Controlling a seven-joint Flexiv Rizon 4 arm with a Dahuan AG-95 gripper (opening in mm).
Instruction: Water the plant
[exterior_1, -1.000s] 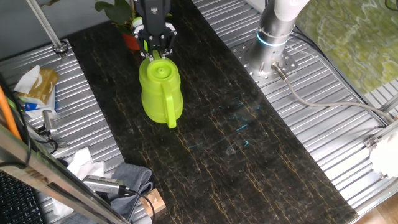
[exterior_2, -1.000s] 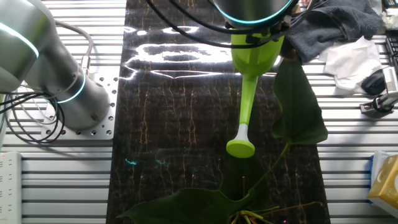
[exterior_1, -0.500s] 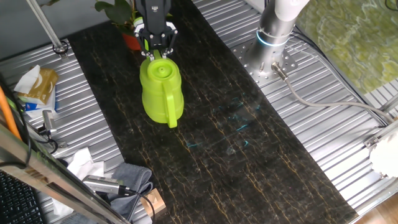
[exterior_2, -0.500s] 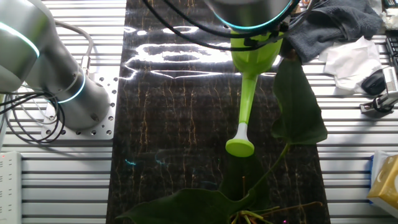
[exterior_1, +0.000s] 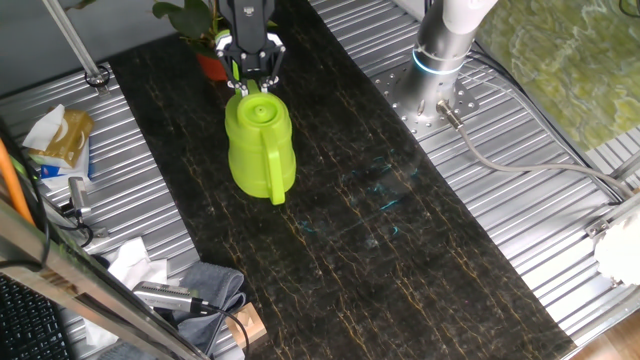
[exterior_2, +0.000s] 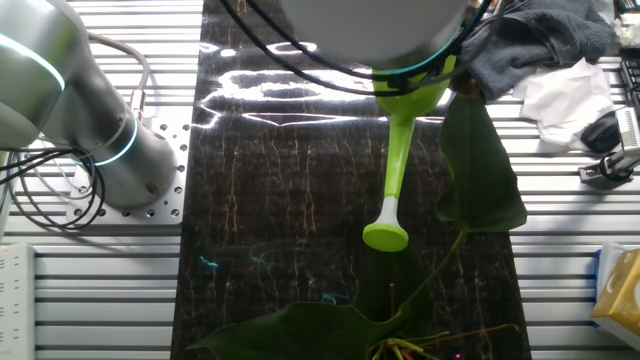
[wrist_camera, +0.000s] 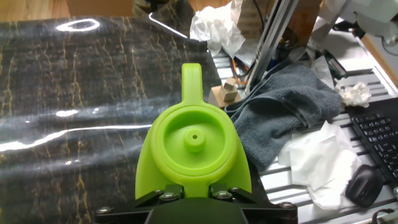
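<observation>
A smooth lime-green plastic watering can (exterior_1: 259, 145) with a round lid and a long spout is held up above the dark, glossy, marble-patterned mat (exterior_1: 340, 200). The gripper (exterior_1: 252, 78) is holding the can by its top near the lid. The plant (exterior_1: 200, 30), with broad dark leaves in a reddish-orange pot, is sitting just behind the gripper at the mat's far end.

The watering can (exterior_1: 258, 147) hangs above the mat (exterior_1: 380, 240) with the gripper (exterior_1: 252, 84) over its far side and the plant (exterior_1: 205, 40) just behind, its spout (exterior_2: 392, 195) reaching toward the leaves (exterior_2: 480, 170).
</observation>
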